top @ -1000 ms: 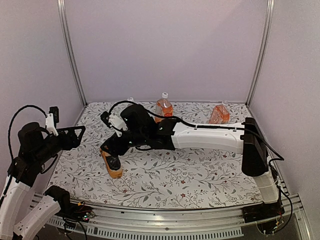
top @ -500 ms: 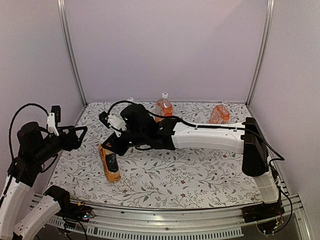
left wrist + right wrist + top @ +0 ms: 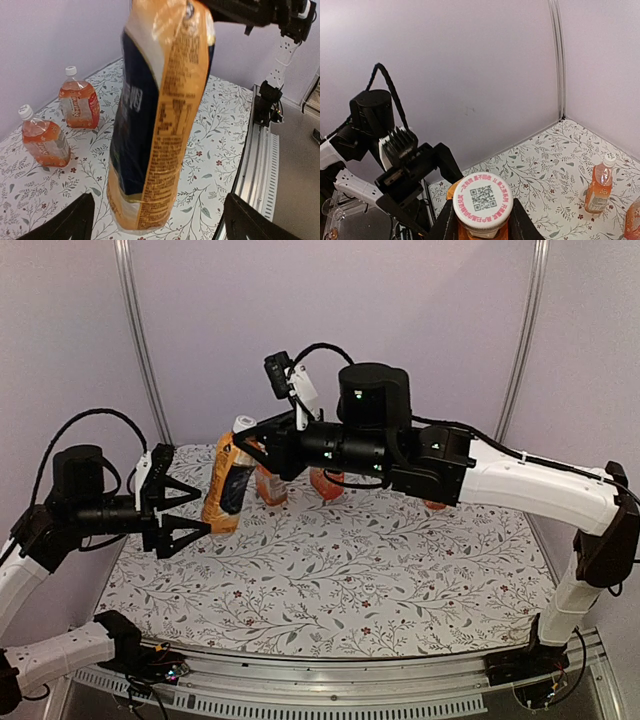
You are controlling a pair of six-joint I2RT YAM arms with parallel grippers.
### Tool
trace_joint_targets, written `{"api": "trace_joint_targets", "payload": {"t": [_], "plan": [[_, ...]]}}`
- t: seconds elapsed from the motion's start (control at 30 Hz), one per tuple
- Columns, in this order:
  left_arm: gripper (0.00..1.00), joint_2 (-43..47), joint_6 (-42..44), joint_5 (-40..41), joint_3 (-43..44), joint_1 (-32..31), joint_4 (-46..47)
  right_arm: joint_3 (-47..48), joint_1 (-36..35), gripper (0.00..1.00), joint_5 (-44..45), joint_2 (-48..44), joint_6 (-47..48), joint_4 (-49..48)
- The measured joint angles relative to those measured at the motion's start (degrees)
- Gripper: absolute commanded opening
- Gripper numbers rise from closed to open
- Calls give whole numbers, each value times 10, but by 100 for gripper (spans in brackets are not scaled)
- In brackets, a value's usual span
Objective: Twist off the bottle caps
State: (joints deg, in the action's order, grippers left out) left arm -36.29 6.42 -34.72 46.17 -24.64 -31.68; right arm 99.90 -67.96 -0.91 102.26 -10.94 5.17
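Two claws: right claw clamps the bottle under its cap; left claw gapes wide.

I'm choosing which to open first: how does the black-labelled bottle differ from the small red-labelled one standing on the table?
The black-labelled bottle is clamped at its neck by the right gripper and tilted; the red-labelled bottle stands upright, untouched. The black-labelled bottle is wrapped almost fully in black and orange; the red-labelled bottle has only a band label. Both hold orange drink under white caps.
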Motion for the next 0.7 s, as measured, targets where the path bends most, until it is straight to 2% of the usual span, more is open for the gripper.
{"api": "trace_joint_targets", "payload": {"t": [0.17, 0.3, 0.57, 0.7], "plan": [[87, -86, 48, 11, 64, -66, -10, -22, -3, 0, 17, -47, -24, -53], [79, -123, 57, 35, 88, -94, -5, -34, -7, 0, 19, -47, -35, -64], [60, -149, 46, 68, 92, -106, 21, -53, -7, 0, 21, -48, -49, -80], [43, -153, 46, 71, 92, -106, 31, -58, -7, 0, 19, -48, -55, -87]]}}
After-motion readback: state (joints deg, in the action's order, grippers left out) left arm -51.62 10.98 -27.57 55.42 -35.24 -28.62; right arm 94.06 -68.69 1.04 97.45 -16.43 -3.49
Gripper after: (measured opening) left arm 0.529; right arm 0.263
